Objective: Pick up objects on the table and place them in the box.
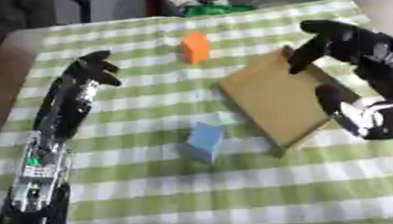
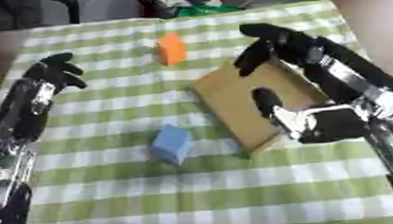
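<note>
Blue block (image 1: 205,141) on the green-and-white checked tablecloth (image 1: 236,188), just beside the near left corner of the shallow cardboard box (image 1: 274,98). Orange block (image 1: 194,47) farther back on the cloth, left of the box's far corner and apart from it. Right hand (image 2: 304,123) over the box's right side, thumb and fingers spread and released, grasping nothing, fingertips curving down above the far rim. Left hand (image 1: 94,68) well left of the box, level with the orange block, fingers bent downward but empty; not touching the cloth.
</note>
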